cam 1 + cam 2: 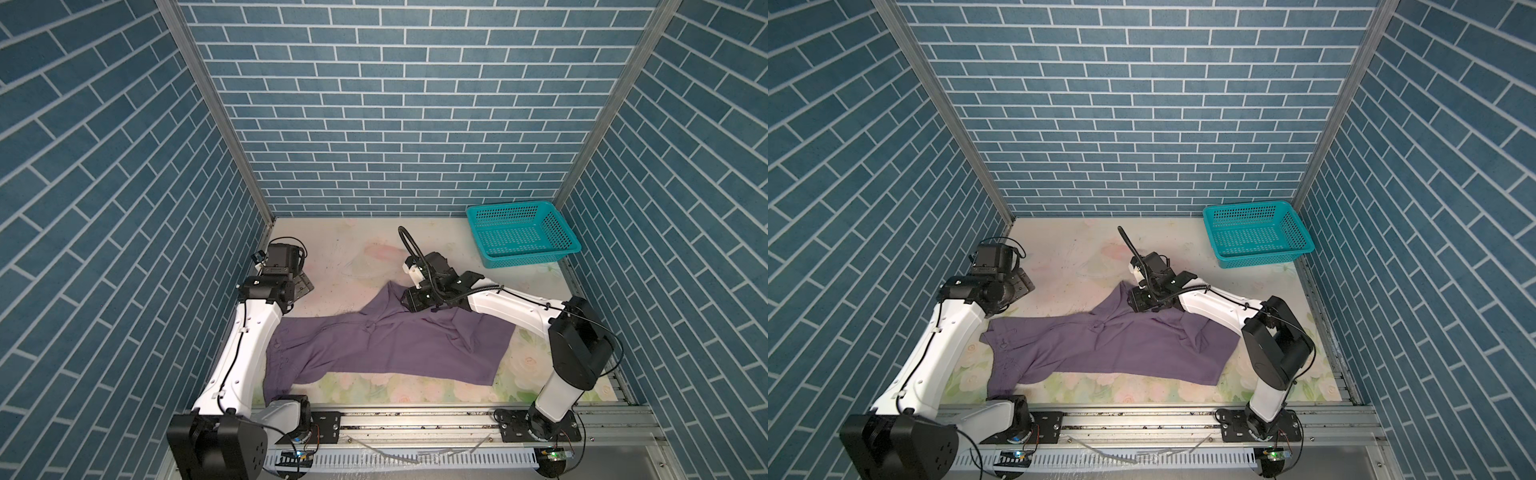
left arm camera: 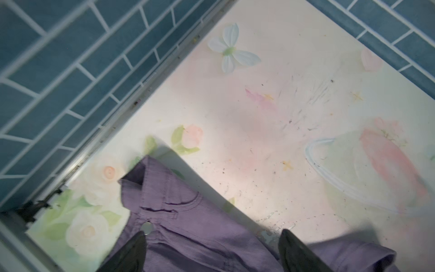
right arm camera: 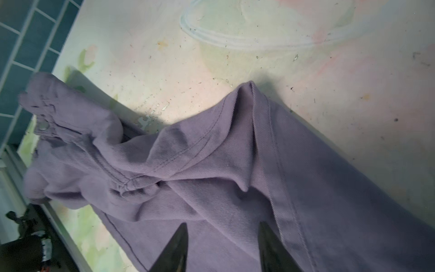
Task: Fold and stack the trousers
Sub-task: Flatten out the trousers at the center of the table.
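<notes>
The purple trousers [image 1: 374,345] [image 1: 1108,345] lie spread across the floral table, waistband to the left and legs running right, with one ridge of cloth rising toward the back. My left gripper [image 1: 305,286] [image 1: 1023,286] is at the back left. In the left wrist view it [image 2: 213,233] is open wide above the waistband [image 2: 179,212], one fingertip [image 2: 137,247] beside the metal button [image 2: 147,228]. My right gripper [image 1: 405,298] [image 1: 1133,301] hangs over the ridge. In the right wrist view its jaws [image 3: 223,227] stand partly apart, with trouser cloth [image 3: 235,164] spanning the gap.
A teal perforated basket [image 1: 532,257] [image 1: 1262,257] stands at the back right corner with nothing in it. Blue brick walls close in the left, back and right sides. The metal rail [image 1: 415,419] carrying both arm bases runs along the front edge.
</notes>
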Tool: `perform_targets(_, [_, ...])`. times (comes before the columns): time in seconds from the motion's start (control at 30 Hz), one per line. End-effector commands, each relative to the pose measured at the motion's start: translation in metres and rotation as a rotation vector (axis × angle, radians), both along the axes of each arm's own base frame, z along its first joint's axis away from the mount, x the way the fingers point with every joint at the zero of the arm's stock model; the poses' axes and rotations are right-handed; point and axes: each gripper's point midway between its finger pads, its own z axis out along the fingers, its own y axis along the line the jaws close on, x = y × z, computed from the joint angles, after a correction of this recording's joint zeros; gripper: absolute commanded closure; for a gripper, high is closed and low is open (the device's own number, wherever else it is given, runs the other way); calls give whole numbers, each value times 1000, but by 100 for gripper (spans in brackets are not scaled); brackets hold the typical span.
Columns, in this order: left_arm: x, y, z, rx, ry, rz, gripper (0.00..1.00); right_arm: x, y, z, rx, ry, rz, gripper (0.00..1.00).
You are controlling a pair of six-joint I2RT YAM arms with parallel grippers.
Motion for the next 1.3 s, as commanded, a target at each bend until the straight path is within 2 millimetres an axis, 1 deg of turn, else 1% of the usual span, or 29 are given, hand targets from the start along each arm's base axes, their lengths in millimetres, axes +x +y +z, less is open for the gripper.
perform_targets(0.0, [16,-22,-26,-116,3,-69,16,20,6,-9,-67,-12,-9,55])
perform_targets(0.07, [15,-25,-39,-133,31,-73,17,34,16,-14,-53,-2,-11,43])
perform_targets(0.17, [14,-26,-46,-132,49,-83,15,55,26,-24,-50,24,-27,33])
perform_targets(0.23, [13,-25,-46,-124,53,-90,13,69,31,-30,-61,25,-38,30])
perform_targets(0.33, [11,-24,-43,-110,55,-102,12,85,39,-44,-77,41,-45,29])
perform_targets(0.43, [9,-25,-39,-105,48,-114,11,88,48,-63,-81,90,-33,32])
perform_targets(0.53, [8,-25,-36,-106,45,-121,11,91,57,-68,-58,117,-30,40])
perform_targets(0.57, [8,-26,-36,-108,44,-122,10,92,60,-70,-46,127,-26,48])
perform_targets(0.6, [9,-26,-35,-111,41,-123,10,94,65,-68,-29,131,-19,60])
perform_targets(0.67, [11,-27,-35,-119,37,-122,11,101,73,-61,7,141,-8,96])
perform_targets(0.7, [13,-28,-35,-123,38,-123,10,105,75,-54,19,135,-7,100])
perform_targets(0.73, [14,-29,-33,-126,34,-125,11,111,77,-42,31,116,-3,100])
perform_targets(0.8, [16,-29,-31,-129,28,-128,11,124,76,-13,42,51,1,100])
perform_targets(0.87, [16,-27,-27,-116,25,-127,11,136,71,32,53,-51,-2,100])
perform_targets(0.9, [15,-26,-26,-111,23,-123,11,139,67,53,60,-97,-2,100])
perform_targets(0.93, [15,-25,-23,-105,16,-122,12,141,63,79,75,-157,1,100])
perform_targets(1.0, [13,-23,-21,-96,12,-117,12,133,55,132,126,-266,19,100])
perform_targets(1.07, [12,-22,-19,-89,6,-111,12,118,42,171,191,-354,30,100])
perform_targets(1.1, [11,-21,-19,-87,4,-109,12,110,36,176,208,-376,35,100])
perform_targets(1.13, [10,-20,-19,-86,5,-105,12,99,25,186,229,-403,34,100])
perform_targets(1.17, [10,-20,-18,-82,7,-105,12,87,14,189,239,-417,27,100])
perform_targets(1.27, [10,-18,-17,-71,7,-100,12,48,-16,171,228,-367,29,100])
